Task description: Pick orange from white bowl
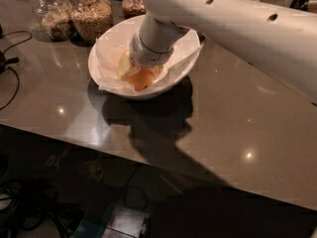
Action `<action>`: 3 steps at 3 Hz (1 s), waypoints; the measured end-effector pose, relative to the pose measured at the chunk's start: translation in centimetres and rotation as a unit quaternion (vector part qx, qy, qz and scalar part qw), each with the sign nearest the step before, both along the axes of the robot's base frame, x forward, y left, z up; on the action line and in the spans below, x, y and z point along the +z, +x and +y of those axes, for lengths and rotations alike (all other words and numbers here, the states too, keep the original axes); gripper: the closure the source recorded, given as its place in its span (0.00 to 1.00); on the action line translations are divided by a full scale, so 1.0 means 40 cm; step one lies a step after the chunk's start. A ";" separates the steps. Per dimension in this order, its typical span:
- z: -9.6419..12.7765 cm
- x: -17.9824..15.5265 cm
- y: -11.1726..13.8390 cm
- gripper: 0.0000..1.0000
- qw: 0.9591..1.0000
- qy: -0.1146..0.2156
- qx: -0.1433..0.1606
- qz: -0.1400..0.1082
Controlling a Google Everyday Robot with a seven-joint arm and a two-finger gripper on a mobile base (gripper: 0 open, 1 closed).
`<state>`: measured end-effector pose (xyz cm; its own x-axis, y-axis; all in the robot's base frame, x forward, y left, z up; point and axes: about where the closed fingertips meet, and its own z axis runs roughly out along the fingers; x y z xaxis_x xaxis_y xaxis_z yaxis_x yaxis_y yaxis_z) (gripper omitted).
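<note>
The white bowl point(106, 53) stands on the dark table, lined with crumpled white paper. An orange point(141, 78) lies inside it near the front wall. My white arm reaches down from the upper right into the bowl. My gripper point(139, 68) is inside the bowl right over the orange, mostly hidden by the wrist. A pale yellowish part shows just left of the orange.
Three glass jars of grains or nuts point(91, 16) stand behind the bowl at the back left. Black cables point(10, 63) lie at the table's left edge. The table's front edge point(148, 165) runs across the lower view, with floor clutter below.
</note>
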<state>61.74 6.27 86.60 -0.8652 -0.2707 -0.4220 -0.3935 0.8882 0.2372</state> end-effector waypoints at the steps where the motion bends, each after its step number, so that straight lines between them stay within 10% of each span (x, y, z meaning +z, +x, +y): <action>1: 0.006 0.061 -0.014 1.00 0.999 0.021 0.029 -0.031; 3: -0.027 0.155 -0.076 1.00 0.984 0.122 0.118 -0.044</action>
<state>58.69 5.19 92.79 -0.7471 -0.3407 -0.5707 -0.6110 0.6901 0.3879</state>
